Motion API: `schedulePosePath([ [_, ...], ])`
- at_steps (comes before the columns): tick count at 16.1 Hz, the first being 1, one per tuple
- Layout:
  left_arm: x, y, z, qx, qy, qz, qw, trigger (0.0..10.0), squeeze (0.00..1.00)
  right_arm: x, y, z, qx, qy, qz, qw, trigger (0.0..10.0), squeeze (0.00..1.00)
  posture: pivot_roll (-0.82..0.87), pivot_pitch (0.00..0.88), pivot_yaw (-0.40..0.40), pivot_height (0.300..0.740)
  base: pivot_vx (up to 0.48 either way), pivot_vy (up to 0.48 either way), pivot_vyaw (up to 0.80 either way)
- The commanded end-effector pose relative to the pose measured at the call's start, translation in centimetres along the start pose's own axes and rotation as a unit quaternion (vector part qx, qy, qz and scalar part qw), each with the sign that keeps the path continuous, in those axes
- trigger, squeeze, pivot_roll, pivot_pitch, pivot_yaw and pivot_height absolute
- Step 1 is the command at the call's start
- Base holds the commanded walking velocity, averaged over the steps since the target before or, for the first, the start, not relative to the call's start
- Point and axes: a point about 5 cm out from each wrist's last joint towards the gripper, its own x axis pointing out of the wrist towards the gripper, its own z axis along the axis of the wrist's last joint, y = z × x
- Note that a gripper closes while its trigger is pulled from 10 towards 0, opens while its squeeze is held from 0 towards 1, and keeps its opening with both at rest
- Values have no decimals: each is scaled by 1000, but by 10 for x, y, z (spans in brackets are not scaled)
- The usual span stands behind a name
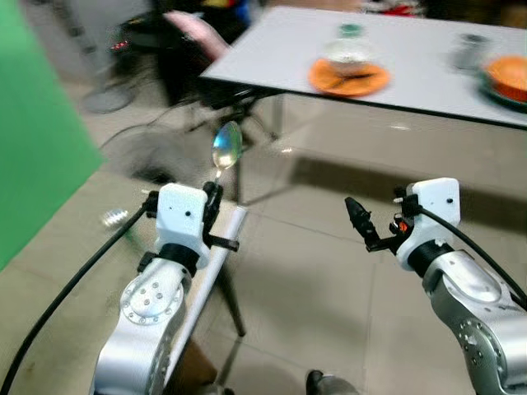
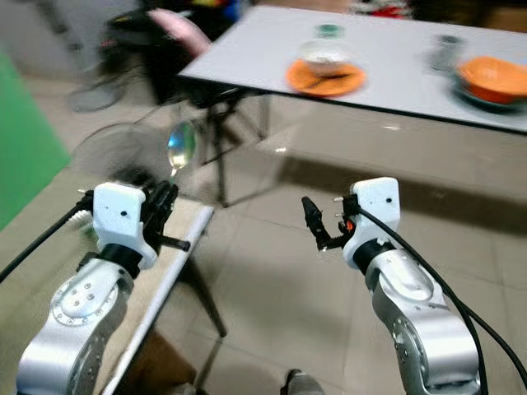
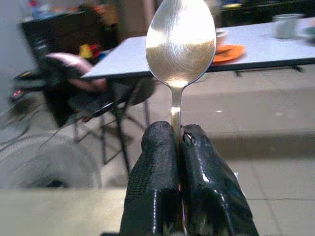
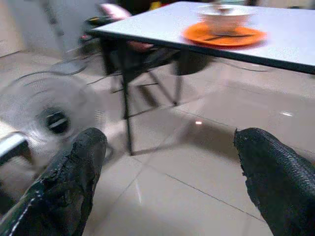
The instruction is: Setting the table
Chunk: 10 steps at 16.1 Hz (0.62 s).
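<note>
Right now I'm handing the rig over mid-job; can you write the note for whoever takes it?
Left end effector: shut on the shiny metal spoon, bowl up, held over the floor short of the table.
Right end effector: open, holding nothing, raised beside it.
Grey rectangular table ahead carries a white bowl on an orange round plate, plus another orange dish at far right.
Done: spoon picked up.
Left: approach, set the spoon down by a place setting.

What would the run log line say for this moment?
left gripper: shut on spoon, bowl up | right gripper: open, holds nothing | table: ahead, not reached
</note>
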Motion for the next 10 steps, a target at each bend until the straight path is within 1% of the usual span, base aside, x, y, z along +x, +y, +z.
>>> schedulePosePath([
  [1, 0, -4, 6, -2, -15, -9, 1000, 10000, 0, -4, -5, -1, 2, 5, -17, 1000, 10000, 0, -140, 80, 92, 740, 281, 0, -731],
  [5, 3, -6, 5, 7, -12, -24, 1000, 10000, 0, -5, -6, -3, 6, 7, -30, 1000, 10000, 0, -141, 77, 106, 740, 299, 0, -731],
  [10, 5, -8, 5, 1, -12, -36, 999, 10000, 0, -8, -7, -2, 7, 6, -42, 999, 10000, 0, -146, 77, 115, 740, 334, 0, -731],
])
